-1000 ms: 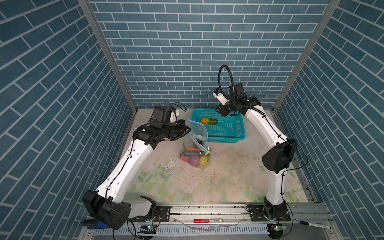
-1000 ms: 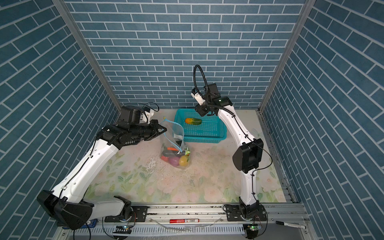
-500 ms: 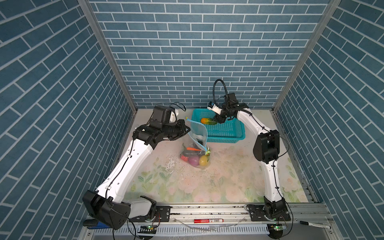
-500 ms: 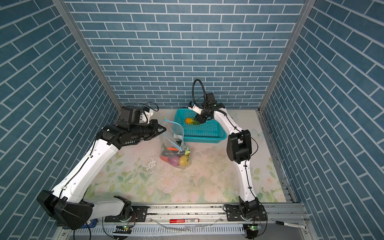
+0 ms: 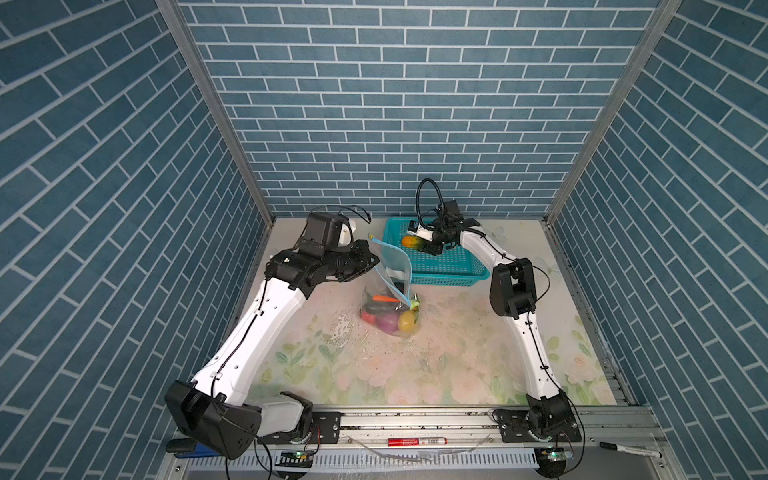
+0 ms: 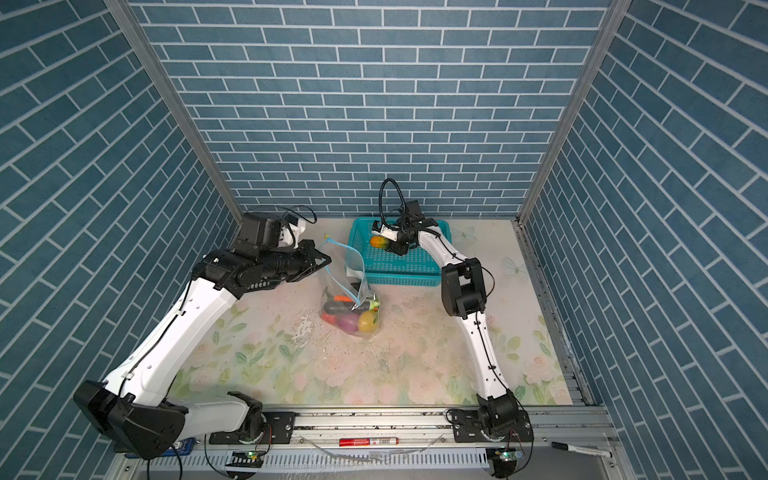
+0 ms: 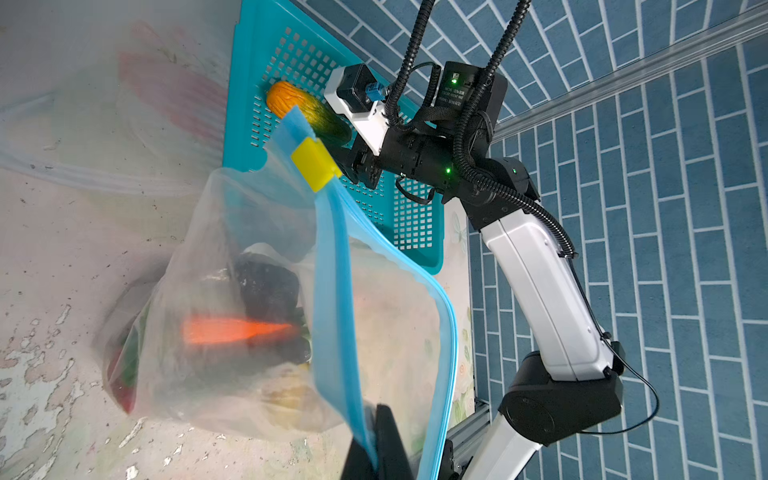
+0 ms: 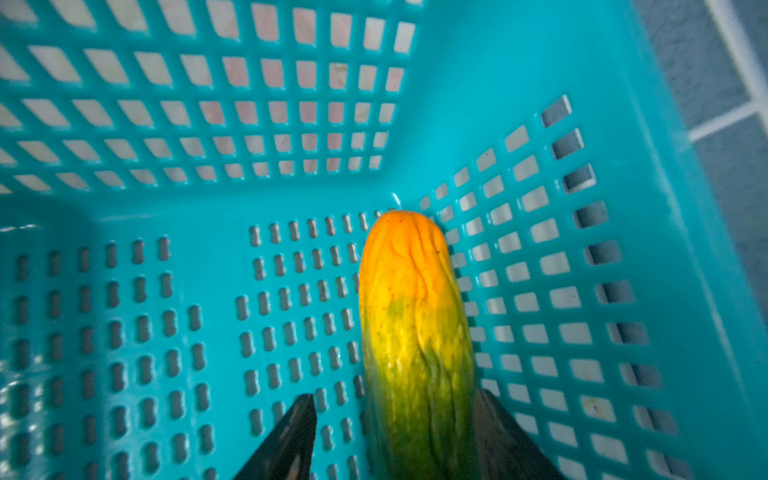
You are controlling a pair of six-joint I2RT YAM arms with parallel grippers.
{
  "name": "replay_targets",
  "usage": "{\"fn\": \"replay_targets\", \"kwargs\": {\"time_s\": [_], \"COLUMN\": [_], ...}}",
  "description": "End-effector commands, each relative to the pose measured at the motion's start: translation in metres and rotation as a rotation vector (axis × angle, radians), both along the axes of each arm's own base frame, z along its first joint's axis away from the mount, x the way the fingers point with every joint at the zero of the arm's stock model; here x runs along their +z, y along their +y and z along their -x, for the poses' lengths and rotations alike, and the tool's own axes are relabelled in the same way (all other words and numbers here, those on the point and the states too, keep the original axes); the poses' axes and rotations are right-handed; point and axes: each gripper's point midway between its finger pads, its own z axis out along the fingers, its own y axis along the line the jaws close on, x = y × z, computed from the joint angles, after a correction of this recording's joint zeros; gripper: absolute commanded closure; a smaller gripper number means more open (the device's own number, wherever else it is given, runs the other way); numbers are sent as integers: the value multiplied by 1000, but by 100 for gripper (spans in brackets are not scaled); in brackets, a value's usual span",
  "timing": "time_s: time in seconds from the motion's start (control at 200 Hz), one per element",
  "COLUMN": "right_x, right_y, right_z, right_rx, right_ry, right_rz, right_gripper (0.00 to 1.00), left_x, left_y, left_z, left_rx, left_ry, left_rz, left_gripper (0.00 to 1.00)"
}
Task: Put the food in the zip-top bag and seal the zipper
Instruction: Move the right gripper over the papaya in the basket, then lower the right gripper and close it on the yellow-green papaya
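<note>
Right gripper (image 8: 395, 395) spread, straddling cucumber-like piece (image 8: 415, 316) lying in teal basket (image 8: 623, 104). Looks light, stiff, glossy, so probably slippery. I'd grab mid-body, across width. Left gripper (image 5: 372, 261) pinched on zip-top bag (image 5: 390, 316) rim, mouth open.

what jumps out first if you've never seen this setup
The clear zip-top bag sits mid-table, its rim pinched up by the left gripper, bright toy food showing inside. Behind it, the right gripper straddles an orange-green cucumber-like piece in the teal basket, jaws open.
</note>
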Motion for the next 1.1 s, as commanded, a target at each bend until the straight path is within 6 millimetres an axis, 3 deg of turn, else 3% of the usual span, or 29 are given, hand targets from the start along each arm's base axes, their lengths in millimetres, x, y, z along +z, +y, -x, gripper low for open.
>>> {"fn": "replay_targets", "kwargs": {"time_s": [0.0, 0.14, 0.42, 0.73, 1.095], "right_x": [10, 1, -17, -5, 32], "right_y": [7, 14, 18, 21, 9], "right_z": [-18, -24, -16, -5, 15], "right_rx": [32, 26, 33, 29, -52], "right_ry": [-96, -103, -62, -50, -7], "right_rz": [-12, -28, -28, -20, -10], "right_gripper": [39, 42, 54, 73, 81], "left_x": [-1, 0, 1, 1, 10], "left_y": [5, 7, 10, 11, 11], "left_z": [0, 0, 1, 2, -1], "left_rx": [0, 9, 22, 21, 15], "left_ry": [-5, -9, -18, -23, -60], "left_rz": [-22, -31, -31, -28, -8], "left_gripper": [100, 100, 100, 100, 100]}}
